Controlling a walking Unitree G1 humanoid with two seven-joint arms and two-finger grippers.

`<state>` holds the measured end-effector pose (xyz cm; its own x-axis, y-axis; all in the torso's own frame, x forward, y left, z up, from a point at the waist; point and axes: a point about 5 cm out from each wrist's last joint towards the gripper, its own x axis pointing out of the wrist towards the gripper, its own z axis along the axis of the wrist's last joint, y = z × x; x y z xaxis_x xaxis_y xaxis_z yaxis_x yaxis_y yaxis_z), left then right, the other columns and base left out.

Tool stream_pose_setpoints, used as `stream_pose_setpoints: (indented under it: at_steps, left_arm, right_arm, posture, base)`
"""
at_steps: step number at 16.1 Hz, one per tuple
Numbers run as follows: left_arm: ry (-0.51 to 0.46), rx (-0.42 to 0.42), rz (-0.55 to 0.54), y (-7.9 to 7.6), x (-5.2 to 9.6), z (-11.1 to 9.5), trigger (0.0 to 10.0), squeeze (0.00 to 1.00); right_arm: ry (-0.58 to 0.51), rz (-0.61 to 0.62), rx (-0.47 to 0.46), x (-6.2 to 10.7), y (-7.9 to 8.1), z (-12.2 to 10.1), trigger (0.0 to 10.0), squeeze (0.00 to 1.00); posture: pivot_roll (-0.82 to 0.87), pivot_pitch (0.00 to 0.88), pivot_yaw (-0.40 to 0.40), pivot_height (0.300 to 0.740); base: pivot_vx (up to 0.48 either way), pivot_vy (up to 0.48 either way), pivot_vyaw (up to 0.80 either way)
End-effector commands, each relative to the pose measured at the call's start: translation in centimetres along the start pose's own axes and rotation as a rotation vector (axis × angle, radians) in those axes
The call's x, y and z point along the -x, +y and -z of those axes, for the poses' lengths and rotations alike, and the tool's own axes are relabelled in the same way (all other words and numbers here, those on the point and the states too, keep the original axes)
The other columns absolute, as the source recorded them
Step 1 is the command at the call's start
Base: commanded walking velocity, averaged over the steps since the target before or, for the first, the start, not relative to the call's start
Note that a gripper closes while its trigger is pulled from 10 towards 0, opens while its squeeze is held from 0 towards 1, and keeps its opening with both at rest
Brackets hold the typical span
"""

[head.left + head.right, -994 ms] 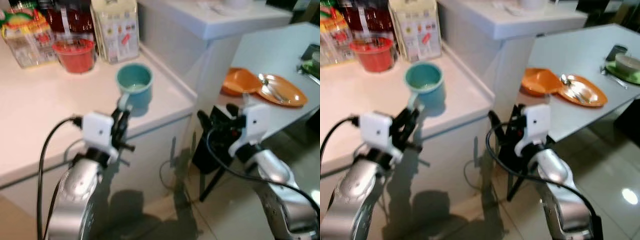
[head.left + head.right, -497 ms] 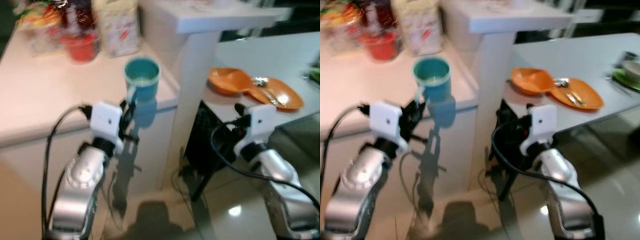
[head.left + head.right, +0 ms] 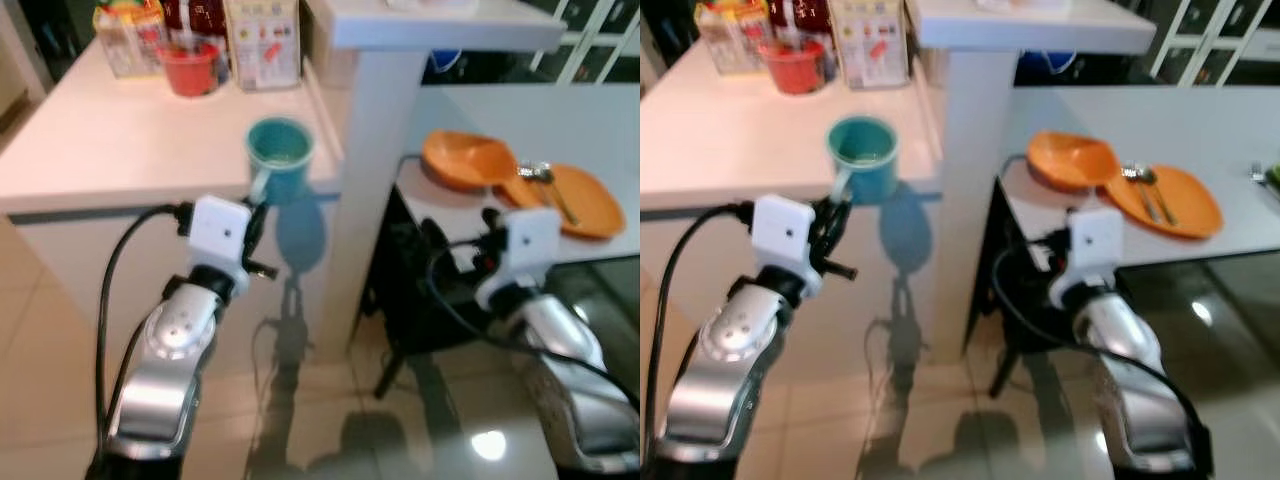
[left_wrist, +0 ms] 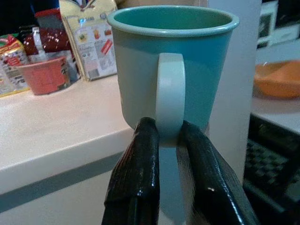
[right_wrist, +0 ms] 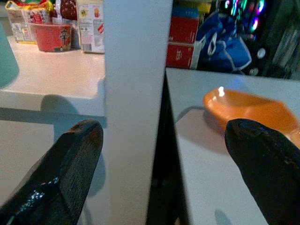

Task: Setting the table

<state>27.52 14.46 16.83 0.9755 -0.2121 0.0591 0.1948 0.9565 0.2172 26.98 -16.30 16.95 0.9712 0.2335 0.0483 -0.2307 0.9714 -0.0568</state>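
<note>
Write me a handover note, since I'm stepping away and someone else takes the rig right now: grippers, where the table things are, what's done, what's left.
Left gripper: shut on the handle of the teal mug, which it holds up at the edge of the white counter, upright.
Right gripper: open, holding nothing, low beside the white pillar.
On the grey table: orange bowl next to the orange plate, cutlery lying on the plate.
Done: mug gripped; bowl, plate and cutlery are on the table.
Left: carry the mug to the table, set it by the plate, release.
</note>
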Motion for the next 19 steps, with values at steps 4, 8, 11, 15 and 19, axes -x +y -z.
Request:
stream_pose_setpoints:
  at_steps: [4,8,11,15,19]
  left_arm:
    - [-0.029,-0.004,0.001,-0.2,-0.7,-0.5,10.0,0.00]
    - [-0.023,-0.018,-0.005,-0.3,-0.9,-0.4,10.0,0.00]
    - [-0.023,-0.019,0.000,-0.1,-1.5,-0.3,10.0,0.00]
    - [-0.031,0.013,0.000,-0.8,-1.8,-0.4,10.0,0.00]
    - [-0.036,0.032,-0.042,0.0,-1.8,-0.5,10.0,0.00]
  right_arm:
    - [0.019,0.031,0.013,-0.3,0.1,0.3,10.0,0.00]
    - [0.038,0.057,0.013,-0.5,-0.1,0.9,10.0,0.00]
    - [0.040,0.074,0.018,-0.5,0.0,0.9,10.0,0.00]
    - [0.041,0.096,0.031,-0.9,-0.6,0.7,10.0,0.00]
    - [0.064,0.103,0.025,-0.7,-0.6,1.3,10.0,0.00]
  posture:
    - [0.01,0.000,-0.045,0.740]
    - [0.03,0.000,-0.042,0.740]
    - [0.01,0.000,-0.030,0.740]
    - [0.01,0.000,-0.033,0.740]
    - [0.02,0.000,-0.046,0.740]
  base:
    - [0.000,-0.420,0.00]
    - [0.000,-0.418,0.00]
    - [0.000,-0.412,0.00]
    - [0.000,-0.303,0.00]
    - [0.000,0.000,0.00]
